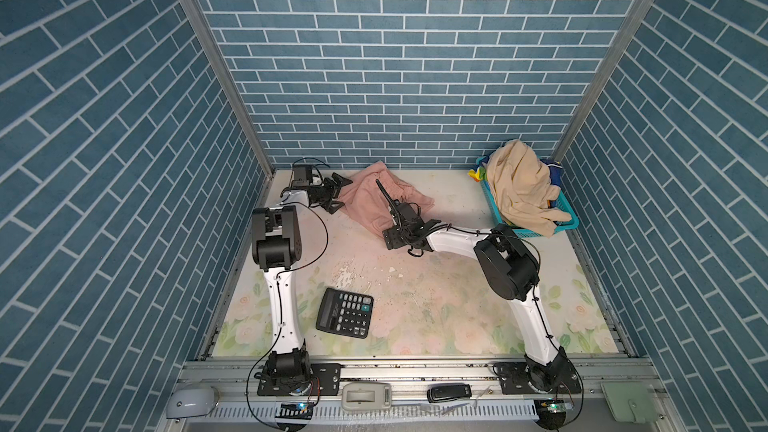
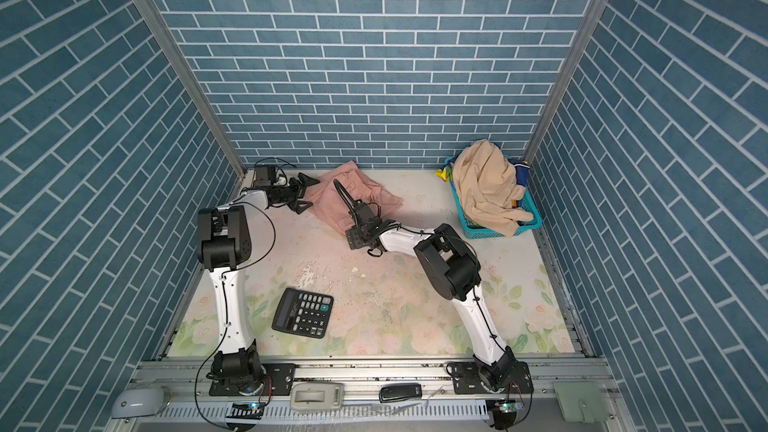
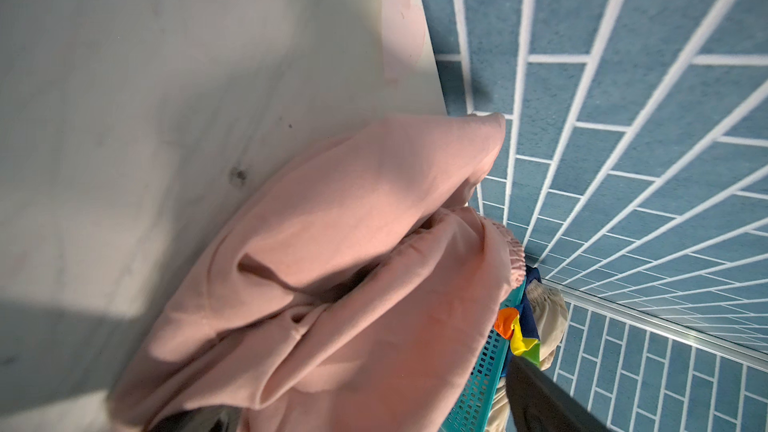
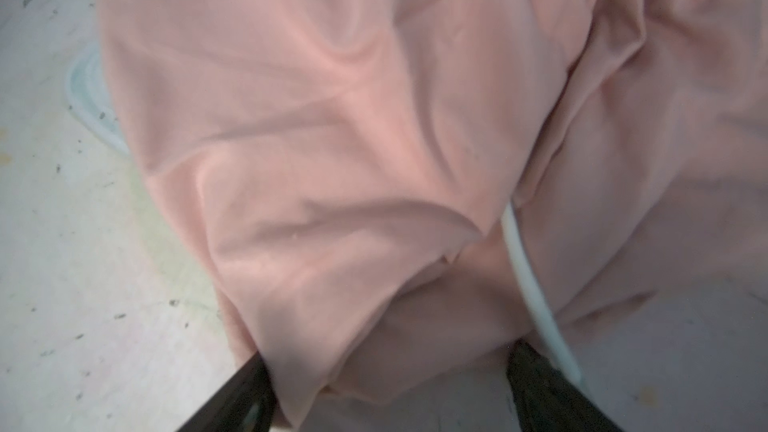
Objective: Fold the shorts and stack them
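Observation:
The salmon-pink shorts (image 1: 374, 197) (image 2: 353, 197) lie crumpled at the back of the table, close to the wall. My left gripper (image 1: 341, 194) (image 2: 309, 193) stands open at their left edge, and in its wrist view the pink cloth (image 3: 353, 263) fills the space ahead of the fingers (image 3: 540, 401). My right gripper (image 1: 387, 214) (image 4: 390, 405) stands partly closed at their near edge, with a cloth corner (image 4: 316, 326) and the white drawstring (image 4: 528, 284) between its fingers. The beige shorts (image 1: 519, 189) (image 2: 486, 189) are heaped on the rainbow-striped shorts (image 1: 478, 172) (image 3: 517, 332).
Those two shorts sit in a teal mesh basket (image 1: 567, 222) (image 2: 532, 218) (image 3: 478, 388) at the back right corner. A black calculator (image 1: 345, 312) (image 2: 302, 312) lies near the front left. A mouse (image 1: 189, 403) and small devices rest on the front rail.

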